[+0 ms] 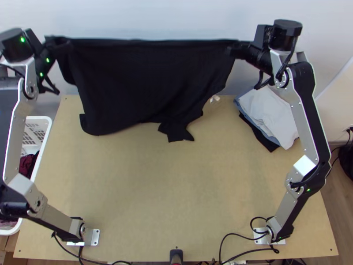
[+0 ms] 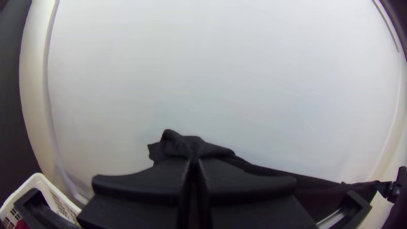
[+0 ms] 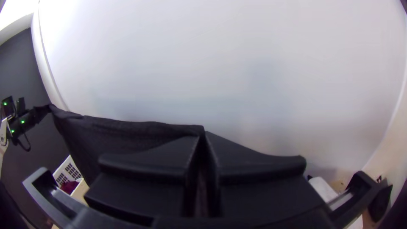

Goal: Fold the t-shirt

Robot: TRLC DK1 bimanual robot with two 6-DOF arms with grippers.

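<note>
From the top, the plain black T-shirt (image 1: 145, 79) hangs between left gripper (image 1: 59, 43) and right gripper (image 1: 239, 48), its top edge taut, over the light wooden surface's (image 1: 176, 185) far edge. Left wrist view: jaws closed on bunched, matte cloth. Right wrist view: jaws pinching its other end.

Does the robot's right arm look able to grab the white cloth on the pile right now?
Probably not right now. Its pincer is shut on the black t-shirt, so it would likely have to let go first. The white cloth lies on top, which should help.
</note>
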